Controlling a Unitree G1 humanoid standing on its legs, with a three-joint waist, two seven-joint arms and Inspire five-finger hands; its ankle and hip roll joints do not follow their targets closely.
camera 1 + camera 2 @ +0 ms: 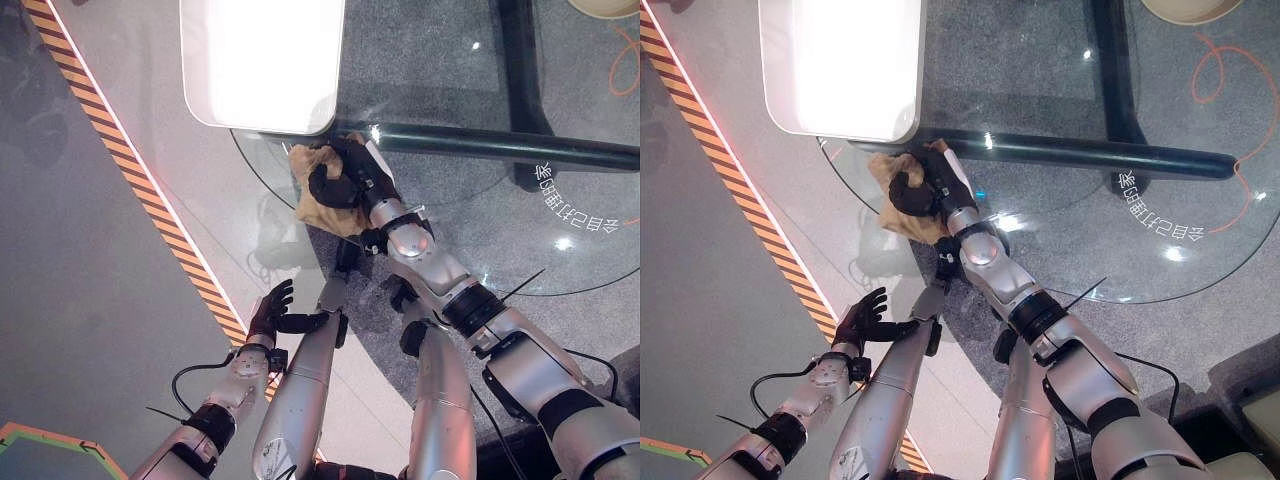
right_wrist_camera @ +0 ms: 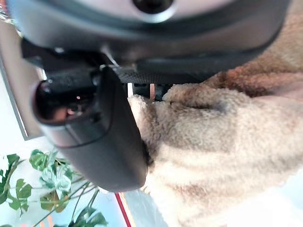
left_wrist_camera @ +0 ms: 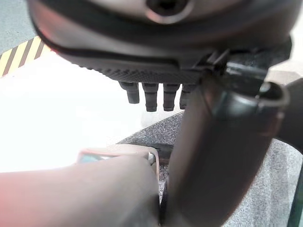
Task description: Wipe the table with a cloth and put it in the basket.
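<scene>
— Where was the cloth?
— My right robot hand (image 1: 338,180) was curled round the tan fleecy cloth (image 1: 318,202) at the round glass table's (image 1: 560,262) near-left edge.
— And your left robot hand (image 1: 270,308)?
— Fingers loose, low, well apart.

White characters (image 1: 574,204) are printed on the glass table (image 1: 480,250), near its far right rim. They appear upside down and read "会自己打理的家". No other markings are legible.

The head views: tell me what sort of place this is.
Probably a demo or exhibition hall: a round glass table on grey carpet, and striped hazard tape along a polished floor.
</scene>
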